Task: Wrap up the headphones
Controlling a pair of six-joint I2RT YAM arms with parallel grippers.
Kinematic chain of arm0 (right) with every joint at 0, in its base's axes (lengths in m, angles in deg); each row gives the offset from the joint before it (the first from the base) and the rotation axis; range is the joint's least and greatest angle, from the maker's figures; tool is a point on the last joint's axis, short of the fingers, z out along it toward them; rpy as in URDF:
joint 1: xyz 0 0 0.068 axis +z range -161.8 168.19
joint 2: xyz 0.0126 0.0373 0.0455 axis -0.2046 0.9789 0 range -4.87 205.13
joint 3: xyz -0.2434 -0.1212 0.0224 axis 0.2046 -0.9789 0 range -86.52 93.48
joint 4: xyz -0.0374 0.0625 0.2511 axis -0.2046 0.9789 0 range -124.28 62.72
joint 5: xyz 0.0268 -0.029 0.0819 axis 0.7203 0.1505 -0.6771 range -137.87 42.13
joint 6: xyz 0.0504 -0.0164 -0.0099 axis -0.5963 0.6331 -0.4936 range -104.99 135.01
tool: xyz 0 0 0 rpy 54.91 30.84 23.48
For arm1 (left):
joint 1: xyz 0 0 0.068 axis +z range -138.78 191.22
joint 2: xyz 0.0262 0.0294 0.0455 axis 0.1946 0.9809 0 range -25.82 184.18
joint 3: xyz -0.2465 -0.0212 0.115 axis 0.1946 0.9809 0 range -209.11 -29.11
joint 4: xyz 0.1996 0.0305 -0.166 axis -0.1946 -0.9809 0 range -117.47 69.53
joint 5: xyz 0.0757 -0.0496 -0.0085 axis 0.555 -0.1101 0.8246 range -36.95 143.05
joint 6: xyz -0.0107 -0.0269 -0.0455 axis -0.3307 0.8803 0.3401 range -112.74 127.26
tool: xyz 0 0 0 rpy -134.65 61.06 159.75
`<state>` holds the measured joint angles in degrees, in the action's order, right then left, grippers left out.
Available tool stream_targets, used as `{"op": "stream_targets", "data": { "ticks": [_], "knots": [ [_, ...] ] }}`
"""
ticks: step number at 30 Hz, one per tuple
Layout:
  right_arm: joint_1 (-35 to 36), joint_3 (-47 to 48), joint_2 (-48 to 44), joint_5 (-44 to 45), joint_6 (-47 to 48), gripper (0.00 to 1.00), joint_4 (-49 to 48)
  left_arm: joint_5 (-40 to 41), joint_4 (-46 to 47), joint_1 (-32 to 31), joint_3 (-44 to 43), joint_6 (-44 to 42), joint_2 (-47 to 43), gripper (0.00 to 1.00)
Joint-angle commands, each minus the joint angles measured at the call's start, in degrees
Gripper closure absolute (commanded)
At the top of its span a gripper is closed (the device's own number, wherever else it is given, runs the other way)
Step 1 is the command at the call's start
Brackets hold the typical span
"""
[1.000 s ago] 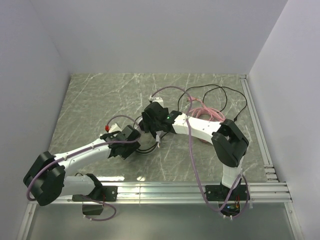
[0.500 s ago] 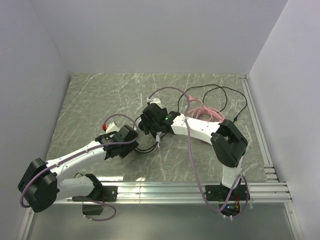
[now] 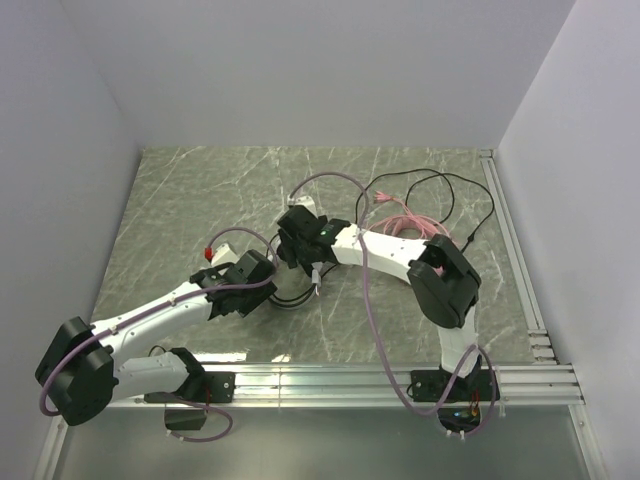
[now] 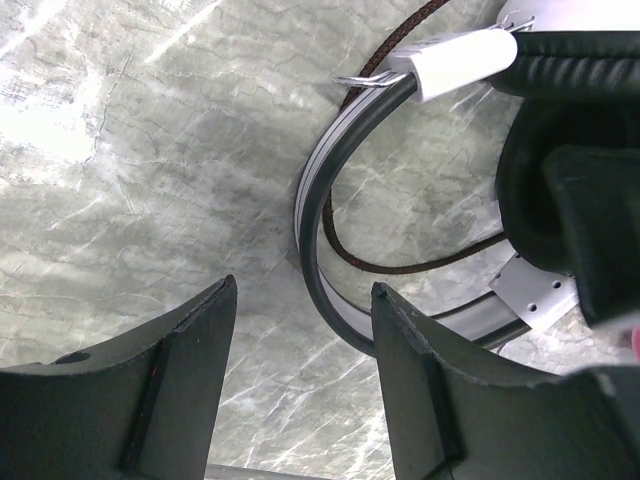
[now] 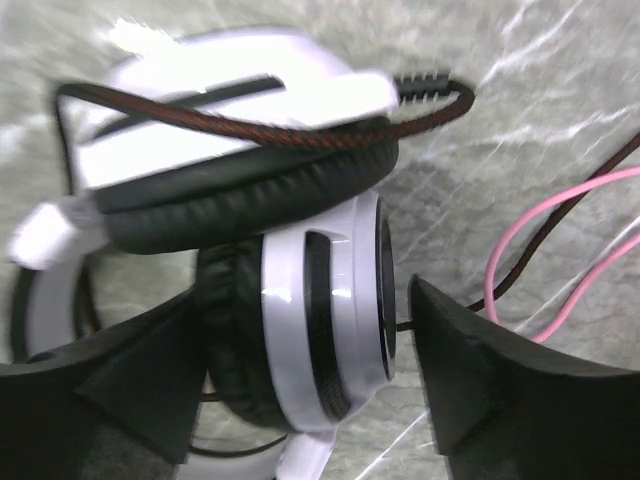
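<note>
While my right gripper (image 5: 300,300) straddles one ear cup (image 5: 325,345) of the black-and-white headset (image 5: 230,130), jaws apart and unclamped, my left gripper (image 4: 302,290), also apart and empty, faces its headband (image 4: 310,190).

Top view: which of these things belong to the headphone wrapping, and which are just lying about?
Job:
- black-and-white headphones
- dark braided cable

Not the job:
- pink cable
- marbled table
- metal rail
- purple arm cable
</note>
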<state>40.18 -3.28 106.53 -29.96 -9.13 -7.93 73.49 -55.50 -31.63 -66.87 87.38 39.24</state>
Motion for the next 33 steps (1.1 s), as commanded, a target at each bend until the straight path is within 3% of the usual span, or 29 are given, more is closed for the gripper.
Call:
{"op": "stream_targets", "data": {
  "ticks": [1, 2, 5, 7, 8, 9, 12, 15, 18, 22, 27, 33],
  "knots": [
    [-0.3, 0.8, 1.5, 1.5, 0.1, 0.21, 2.2, 1.0, -0.2, -0.1, -2.2, -1.2, -0.9, 0.38],
    [-0.5, 0.2, 1.3, 1.1, 0.0, 0.32, 1.9, 1.0, -0.1, -0.2, -2.2, -1.3, -1.0, 0.37],
    [-1.3, -2.7, -0.9, -0.2, -1.4, 0.48, -0.7, 1.1, 0.3, -0.2, -2.0, -1.6, -0.7, 0.37],
    [-1.4, -4.0, -3.4, -0.2, -4.2, 0.52, -2.0, 1.1, 0.7, -0.2, -2.2, -2.2, -0.3, 0.37],
    [-1.6, -4.1, -4.2, 1.4, -6.4, 0.67, -1.7, 1.2, 0.9, -0.2, -2.4, -2.3, 0.2, 0.37],
    [-1.8, -3.7, -4.8, 3.5, -14.8, 0.7, -0.5, 1.3, 1.1, -0.1, -2.5, -2.9, 0.4, 0.37],
    [-0.9, -4.3, -7.0, 4.1, -24.5, 0.66, -0.1, 1.4, 2.2, 0.2, -3.6, -5.0, 2.2, 0.37],
    [0.8, -4.4, -9.0, 9.4, -32.4, 0.68, 2.2, 1.7, 1.8, 2.1, -6.4, -9.0, 4.1, 0.36],
    [1.3, -6.4, -11.3, 9.1, -35.8, 0.7, 1.1, -1.3, 3.0, 6.4, -8.1, -13.9, 4.9, 0.36],
    [1.8, -7.8, -13.0, 9.7, -36.3, 0.7, -0.5, -4.9, 6.0, 10.7, -7.6, -17.9, 3.9, 0.35],
    [2.6, -7.6, -12.9, 10.1, -35.5, 0.71, -0.9, -7.1, 6.0, 11.4, -10.4, -21.7, 7.8, 0.35],
    [2.9, -6.4, -12.0, 11.0, -35.9, 0.71, 0.1, -7.1, 5.9, 11.4, -10.8, -21.6, 8.1, 0.44]
  ]
}}
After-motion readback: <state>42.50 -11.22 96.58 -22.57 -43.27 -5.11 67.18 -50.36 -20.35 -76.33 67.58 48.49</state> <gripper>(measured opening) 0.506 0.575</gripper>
